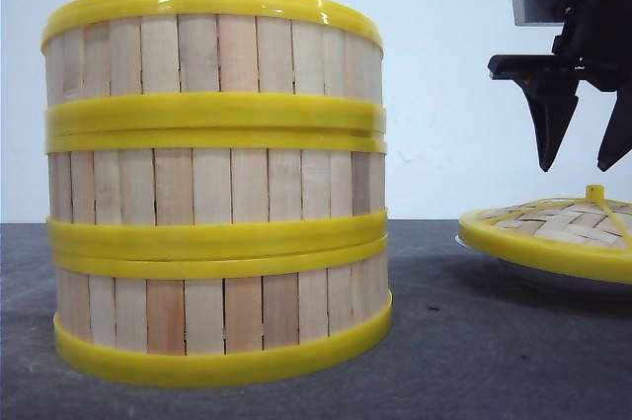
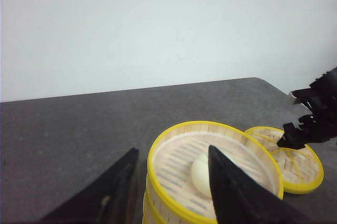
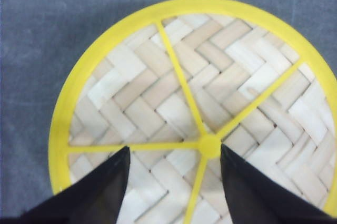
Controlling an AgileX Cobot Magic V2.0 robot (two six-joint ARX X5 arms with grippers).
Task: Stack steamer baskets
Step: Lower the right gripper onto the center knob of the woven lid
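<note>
Front view first: you're looking at all three steamer baskets sitting one on top of another in a neat column on the dark table, rims meeting rims. So the stacking itself is looking done to me. What's left, if anything, is probably the domed bamboo lid, which is lying on a white plate directly under your right gripper. That gripper is hanging just above the lid's knob with its fingers spread apart, touching nothing.

Left wrist view: your left gripper is hovering over the top basket, fingers parted wide and holding nothing. One finger is sitting outside the yellow rim, the other is over the inside, so they're straddling the wall without visibly touching it. There's a pale round thing, maybe a bun, lying inside that basket. Off past the far finger you're seeing the lid with the right gripper above it.

Right wrist view: you're staring straight down at the woven lid, with the knob lying between the open fingers, nearer one of them. Nothing is gripped yet. If you're going for the lid, I'd guess centring on that knob is the fiddly bit.
</note>
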